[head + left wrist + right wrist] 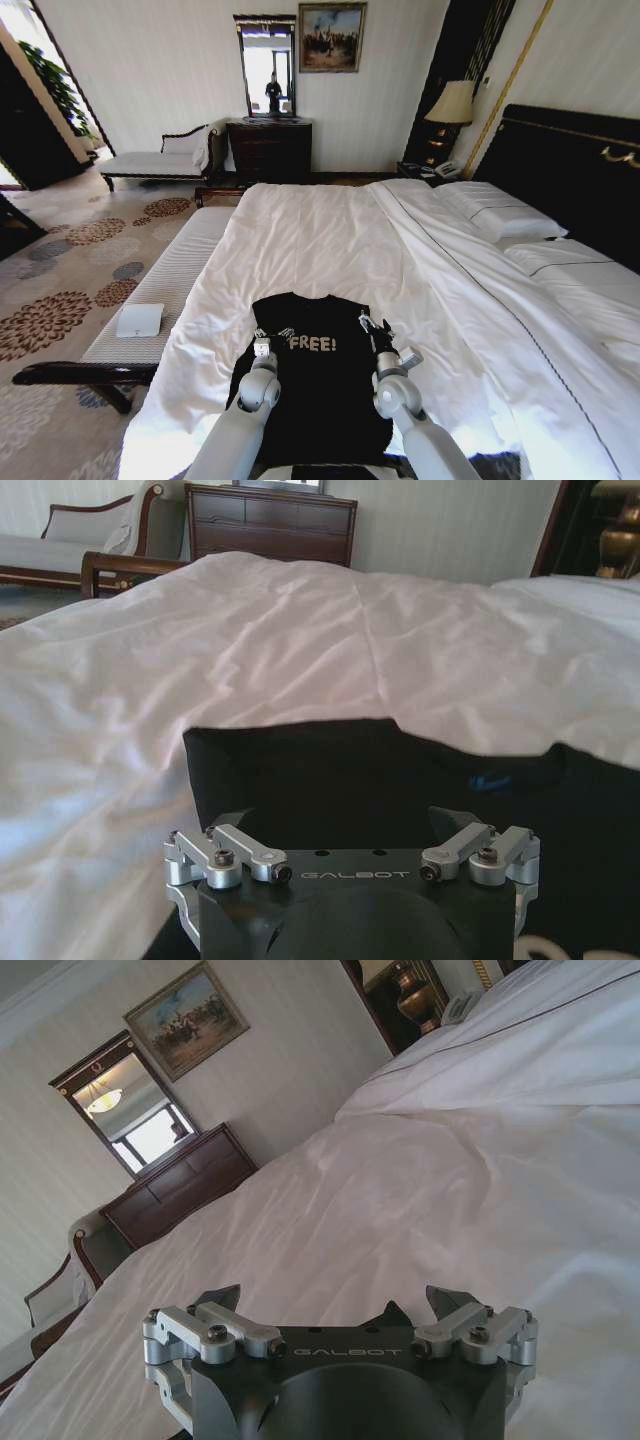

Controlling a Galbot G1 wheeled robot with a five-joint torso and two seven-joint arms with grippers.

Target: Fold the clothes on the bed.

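The clothes, a black T-shirt (318,385) with white "FREE!" lettering, lie flat and face up on the white duvet of the bed (330,240), near its foot edge. My left gripper (262,340) hovers over the shirt's left shoulder area, beside the lettering. Its wrist view shows it open (345,818) with the black fabric (380,770) just ahead and nothing between its fingers. My right gripper (376,326) is at the shirt's right sleeve edge. It is open too (335,1302), facing out over bare white duvet (420,1200).
A long cushioned bench (175,275) runs along the bed's left side, with a white flat item (139,320) on it. Pillows (500,215) and a dark headboard (570,165) are at the right. A dresser (270,150), chaise (160,160) and lamp (452,103) stand by the far wall.
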